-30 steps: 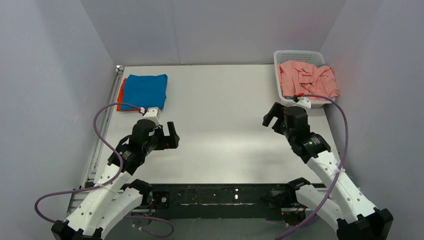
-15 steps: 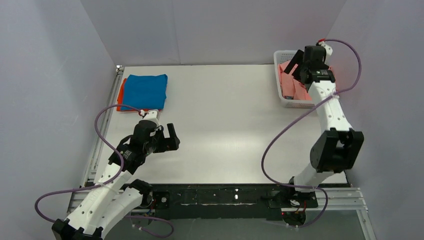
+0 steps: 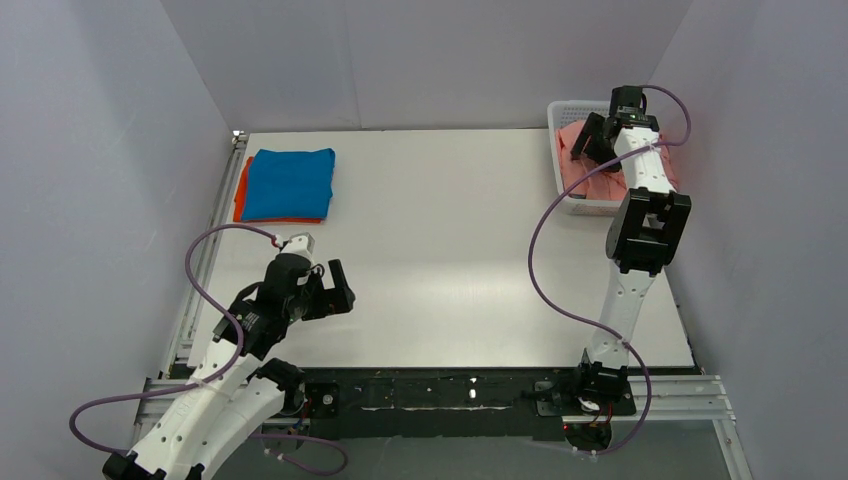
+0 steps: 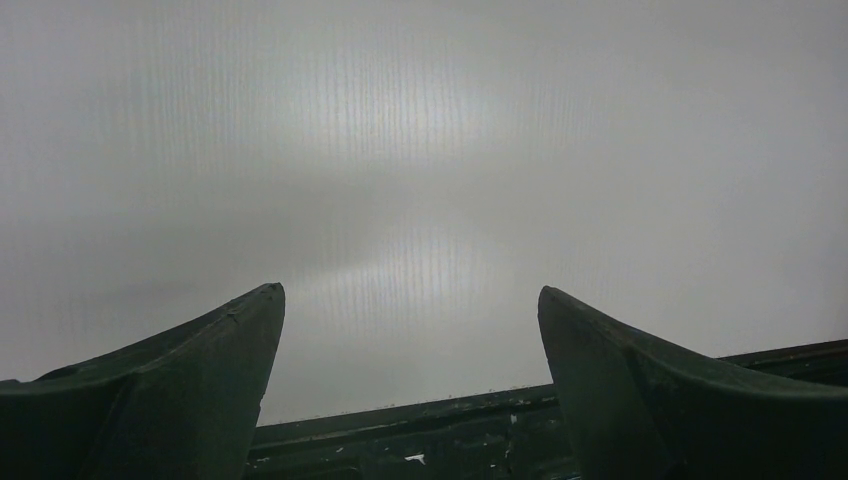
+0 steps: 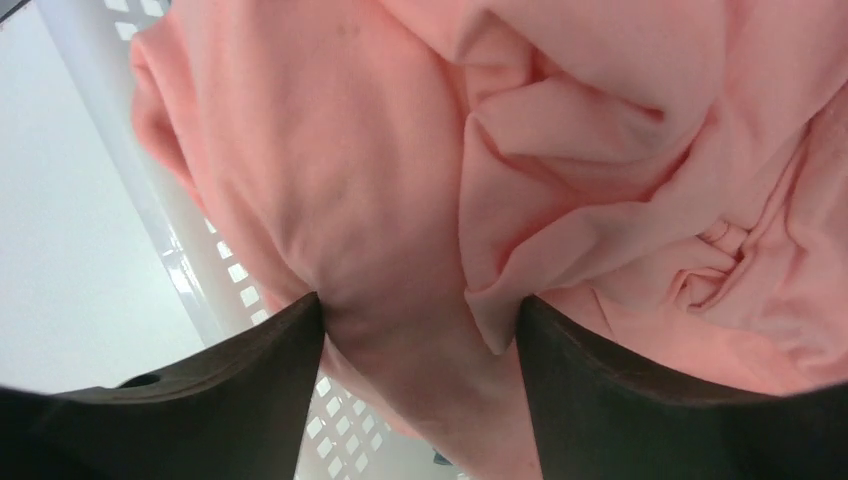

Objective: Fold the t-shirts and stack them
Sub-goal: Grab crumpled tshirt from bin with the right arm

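**Right arm reaching into the basket for the pink tee**

Table (image 3: 450,250) first. A folded blue t-shirt (image 3: 290,183) lies on an orange t-shirt (image 3: 240,195), well left of the basket (image 3: 556,160); I judge that's my stack.

Right arm (image 3: 645,220) stretches over the basket, wrist tipped down. The salmon-pink t-shirt (image 5: 600,150) lies crumpled inside.

Right gripper (image 5: 420,300) straddles a ridge of it, jaws apart; I can't tell if it bites. Left gripper (image 4: 410,289), far from the basket, gapes wide above the tabletop.

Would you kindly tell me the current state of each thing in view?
white basket: upright, partly filled.
salmon-pink t-shirt: crumpled in the basket.
orange t-shirt: flat, mostly covered.
blue t-shirt: folded, atop the orange.
left fingers: open, empty.
right fingers: astride a pink fold, grip unclear.
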Motion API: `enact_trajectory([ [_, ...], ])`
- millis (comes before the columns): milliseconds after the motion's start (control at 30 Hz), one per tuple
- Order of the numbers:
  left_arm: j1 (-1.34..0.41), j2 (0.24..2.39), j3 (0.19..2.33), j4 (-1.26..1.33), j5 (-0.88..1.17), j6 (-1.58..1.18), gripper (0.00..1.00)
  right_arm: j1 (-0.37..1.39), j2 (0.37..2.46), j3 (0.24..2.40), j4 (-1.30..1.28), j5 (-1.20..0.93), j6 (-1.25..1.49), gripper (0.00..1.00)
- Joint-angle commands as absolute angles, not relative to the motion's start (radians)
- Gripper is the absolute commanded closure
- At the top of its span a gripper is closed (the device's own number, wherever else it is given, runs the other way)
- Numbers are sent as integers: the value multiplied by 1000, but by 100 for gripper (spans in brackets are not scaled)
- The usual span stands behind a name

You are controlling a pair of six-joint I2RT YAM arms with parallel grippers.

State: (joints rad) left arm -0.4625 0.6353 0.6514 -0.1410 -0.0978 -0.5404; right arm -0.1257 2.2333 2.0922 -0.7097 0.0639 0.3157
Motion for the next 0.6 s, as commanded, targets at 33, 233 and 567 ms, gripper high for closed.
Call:
enact_trajectory([
  [33, -468, 633, 637, -213, -122, -559, 1, -128, 2224, 2091, -729, -8, 284, 39],
  [233, -468, 634, 647, -229, -126, -564, 0, -130, 2161, 2096, -715, -22, 298, 99],
  [567, -468, 620, 663, -243, -129, -573, 0, -130, 1910, 2137, -662, -5, 290, 99],
])
